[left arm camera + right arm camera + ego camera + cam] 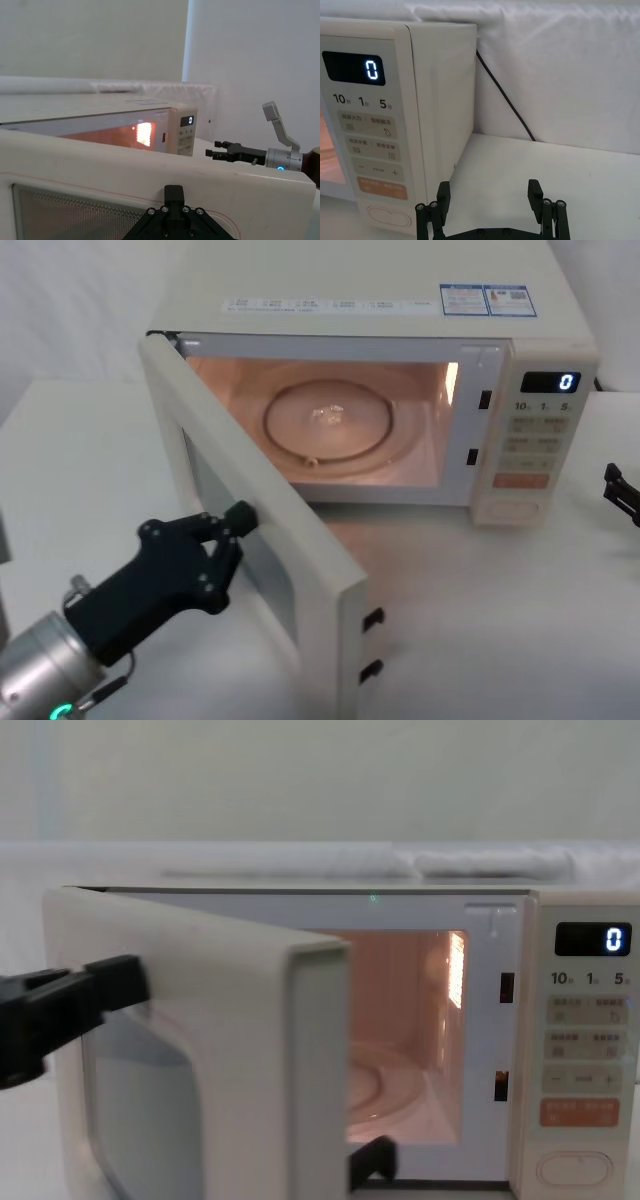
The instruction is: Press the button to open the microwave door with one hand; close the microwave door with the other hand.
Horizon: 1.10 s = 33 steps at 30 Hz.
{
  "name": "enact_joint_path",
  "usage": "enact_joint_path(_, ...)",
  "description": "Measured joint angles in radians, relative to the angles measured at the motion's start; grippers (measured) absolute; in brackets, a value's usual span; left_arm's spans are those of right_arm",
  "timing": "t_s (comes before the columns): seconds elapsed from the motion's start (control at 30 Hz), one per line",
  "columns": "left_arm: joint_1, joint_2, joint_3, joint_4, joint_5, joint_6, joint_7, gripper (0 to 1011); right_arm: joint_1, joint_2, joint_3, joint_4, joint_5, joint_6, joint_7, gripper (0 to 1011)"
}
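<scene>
The microwave door (300, 540) stands swung out toward the front left, and the lit cavity (330, 420) shows behind it. My left gripper (238, 520) is shut, with its tip against the door's outer face near the window; it appears as (173, 192) in the left wrist view and as (112, 985) in the chest view. The wide cream button (386, 216) sits at the bottom of the control panel (535, 440), below the orange key. My right gripper (489, 195) hangs open to the right of the microwave, level with the button and apart from it.
The display (370, 69) reads 0. A glass turntable (325, 420) lies in the cavity. A black power cord (505, 100) runs down the white backdrop behind the microwave. White table surface (500, 620) stretches in front and to the right.
</scene>
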Motion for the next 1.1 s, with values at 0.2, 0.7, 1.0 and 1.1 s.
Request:
enact_joint_path(0.2, -0.111, 0.003, 0.075, 0.049, 0.025, 0.029, 0.021, 0, 0.000, 0.000, 0.000, 0.000, 0.000, 0.000, 0.000, 1002)
enact_joint_path(0.7, -0.312, -0.061, 0.256, 0.142, 0.152, 0.108, 0.157, 0, 0.000, 0.000, 0.000, 0.000, 0.000, 0.000, 0.000, 1002)
enact_joint_path(1.0, -0.407, -0.121, 0.350, 0.193, 0.218, 0.141, 0.191, 0, 0.000, 0.000, 0.000, 0.000, 0.000, 0.000, 0.000, 1002)
enact_joint_path(1.1, -0.433, -0.144, 0.369, 0.211, 0.236, 0.146, 0.200, 0, 0.000, 0.000, 0.000, 0.000, 0.000, 0.000, 0.000, 1002)
